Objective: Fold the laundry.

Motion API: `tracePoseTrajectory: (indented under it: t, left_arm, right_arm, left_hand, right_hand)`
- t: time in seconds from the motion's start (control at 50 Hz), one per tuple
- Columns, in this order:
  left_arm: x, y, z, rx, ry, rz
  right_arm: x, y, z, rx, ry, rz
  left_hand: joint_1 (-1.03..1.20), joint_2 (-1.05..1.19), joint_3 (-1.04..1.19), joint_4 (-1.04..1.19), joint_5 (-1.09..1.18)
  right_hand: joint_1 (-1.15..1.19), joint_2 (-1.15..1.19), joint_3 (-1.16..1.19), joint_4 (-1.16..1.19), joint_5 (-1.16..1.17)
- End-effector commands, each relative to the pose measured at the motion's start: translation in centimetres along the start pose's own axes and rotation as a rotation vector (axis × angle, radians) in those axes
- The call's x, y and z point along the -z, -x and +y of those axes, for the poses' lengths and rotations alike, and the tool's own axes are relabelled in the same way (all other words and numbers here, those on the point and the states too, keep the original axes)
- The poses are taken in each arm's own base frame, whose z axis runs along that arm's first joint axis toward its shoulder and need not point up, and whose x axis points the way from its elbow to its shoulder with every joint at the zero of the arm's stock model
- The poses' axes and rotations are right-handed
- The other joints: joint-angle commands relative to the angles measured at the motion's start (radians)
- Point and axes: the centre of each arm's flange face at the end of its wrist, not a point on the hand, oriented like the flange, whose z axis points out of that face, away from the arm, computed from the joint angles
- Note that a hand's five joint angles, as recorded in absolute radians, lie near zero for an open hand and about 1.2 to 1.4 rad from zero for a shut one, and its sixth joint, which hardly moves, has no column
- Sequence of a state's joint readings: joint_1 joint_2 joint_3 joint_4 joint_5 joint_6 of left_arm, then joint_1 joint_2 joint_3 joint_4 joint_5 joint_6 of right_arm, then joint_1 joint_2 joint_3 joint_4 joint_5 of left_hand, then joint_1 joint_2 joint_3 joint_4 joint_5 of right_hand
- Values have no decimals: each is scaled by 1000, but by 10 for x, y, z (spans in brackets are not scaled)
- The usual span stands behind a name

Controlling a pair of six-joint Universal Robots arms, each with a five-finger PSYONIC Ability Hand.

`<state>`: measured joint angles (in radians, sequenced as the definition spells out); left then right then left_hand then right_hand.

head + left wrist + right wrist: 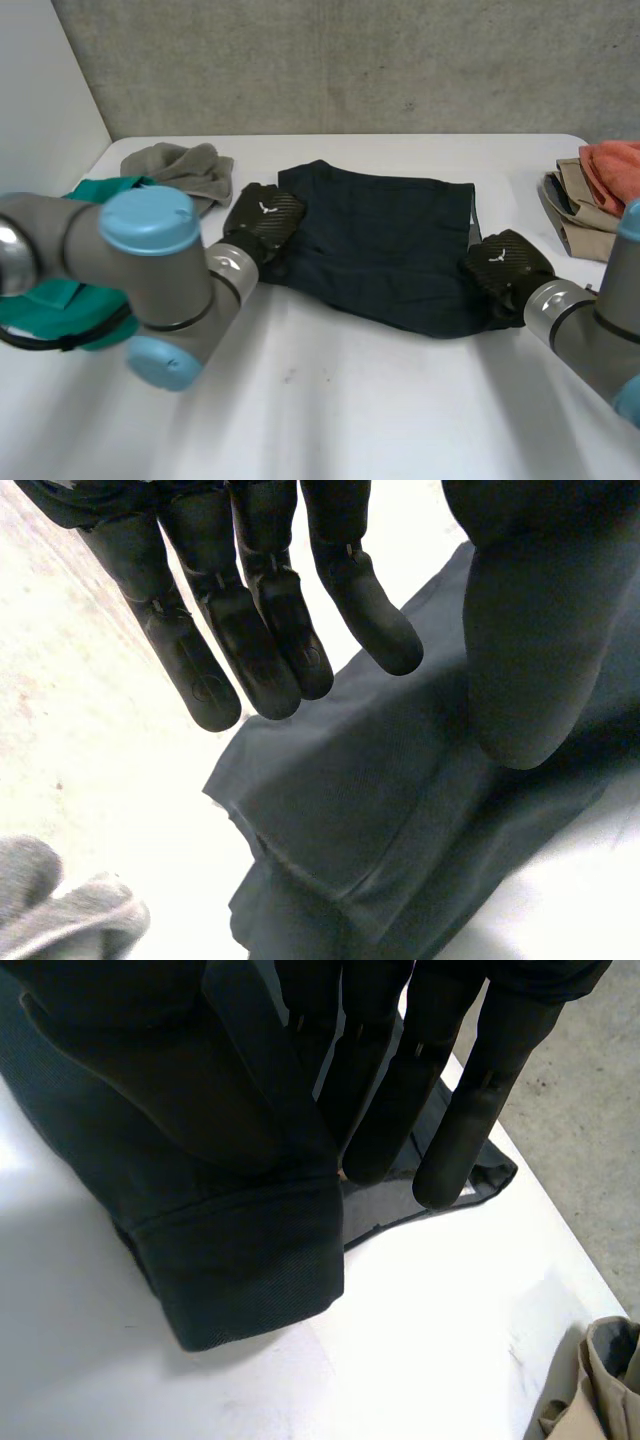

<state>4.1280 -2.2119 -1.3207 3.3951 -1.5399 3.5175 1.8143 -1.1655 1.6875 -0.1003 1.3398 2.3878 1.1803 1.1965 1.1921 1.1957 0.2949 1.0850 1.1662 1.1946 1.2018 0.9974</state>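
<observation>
The dark garment [380, 245] lay spread on the surface [340, 400], the left robot hand [262, 218] poised open-fingered over the garment's left edge and the right robot hand [505, 265] apparently pinching its right hem, probably ready to fold it across.

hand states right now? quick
Left hand: open, fingers relaxed over the garment, holding nothing.
Right hand: shut on the garment, its edge pinched between straight fingers and thumb.
</observation>
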Motion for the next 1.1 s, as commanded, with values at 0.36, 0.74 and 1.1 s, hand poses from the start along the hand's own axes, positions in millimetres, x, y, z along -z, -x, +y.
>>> tracePoseTrajectory:
  t: [0.36,0.74,1.1]
  left_arm:
    - [54,-11,25,6,157,70]
    - [13,-4,62,-44,146,48]
    - [66,2,16,-108,192,72]
  right_arm:
    - [20,3,-10,-23,47,-71]
    - [15,3,-3,-27,45,-58]
    - [34,5,-7,-12,89,-88]
  left_hand:
    - [-717,-733,-729,-733,-6]
    - [-303,-320,-315,-319,407]
    - [216,200,204,201,927]
  right_hand:
    - [311,230,202,194,224]
    - [311,230,202,194,224]
    - [311,230,202,194,224]
